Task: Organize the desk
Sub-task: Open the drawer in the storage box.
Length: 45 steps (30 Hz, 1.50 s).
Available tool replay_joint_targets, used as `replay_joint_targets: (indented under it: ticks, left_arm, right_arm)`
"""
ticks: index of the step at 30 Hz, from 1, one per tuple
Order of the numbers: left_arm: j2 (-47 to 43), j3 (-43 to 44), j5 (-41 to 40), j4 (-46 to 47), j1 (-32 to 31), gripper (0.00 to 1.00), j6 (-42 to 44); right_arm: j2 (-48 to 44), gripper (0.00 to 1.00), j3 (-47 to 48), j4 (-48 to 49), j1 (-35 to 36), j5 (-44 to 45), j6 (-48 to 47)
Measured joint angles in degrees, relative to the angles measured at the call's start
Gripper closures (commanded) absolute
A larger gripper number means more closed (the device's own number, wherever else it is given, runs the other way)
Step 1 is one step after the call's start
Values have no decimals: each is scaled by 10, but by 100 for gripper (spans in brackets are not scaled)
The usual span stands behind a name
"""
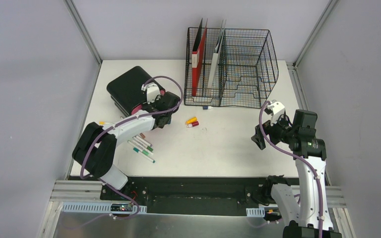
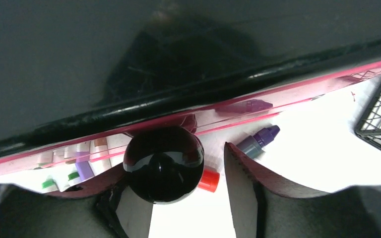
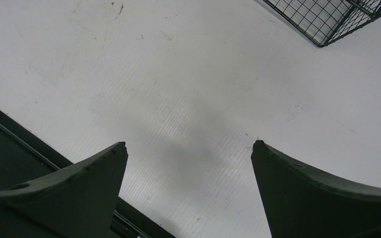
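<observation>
From above we lose the left gripper [image 1: 162, 108] against the black case [image 1: 129, 87]; its wrist view shows fingers [image 2: 248, 183] flanking a glossy ball [image 2: 163, 166], grip unclear. The right gripper [image 3: 189, 143] spreads its fingers [image 3: 79, 183] above the white desk [image 3: 178, 59].

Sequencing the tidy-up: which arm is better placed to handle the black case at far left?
Left. The left hand sits at the black case, fingers flanking a glossy black ball beside it. The right hand hangs open over bare desk on the opposite side.
</observation>
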Motion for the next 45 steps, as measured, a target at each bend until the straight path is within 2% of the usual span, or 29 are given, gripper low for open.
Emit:
replay_joint_targets:
  ticks: [4, 10, 11, 19, 28, 30, 33, 36, 45]
  left_arm:
    - [17, 13, -21, -16, -3, 58, -2]
    - [24, 18, -34, -26, -3, 89, -18]
    - [24, 19, -35, -24, -3, 92, -23]
    - [12, 16, -31, -53, -16, 95, -43]
    - [-27, -10, -31, -108, -96, 94, -98]
    - [-33, -16, -31, -111, -104, 91, -107]
    - [-42, -23, -31, -115, -109, 63, -117]
    - [-44, -23, -26, -118, -111, 42, -118]
    - [-110, -45, 27, -111, -112, 25, -90]
  right_arm:
    - [0, 1, 0, 0, 0, 0, 0]
    - [0, 1, 0, 0, 0, 0, 0]
    - [0, 1, 0, 0, 0, 0, 0]
    - [0, 1, 0, 0, 0, 0, 0]
    - [0, 1, 0, 0, 0, 0, 0]
    - [0, 1, 0, 0, 0, 0, 0]
    - [0, 1, 0, 0, 0, 0, 0]
    - [0, 1, 0, 0, 0, 0, 0]
    - [-1, 1, 0, 0, 0, 0, 0]
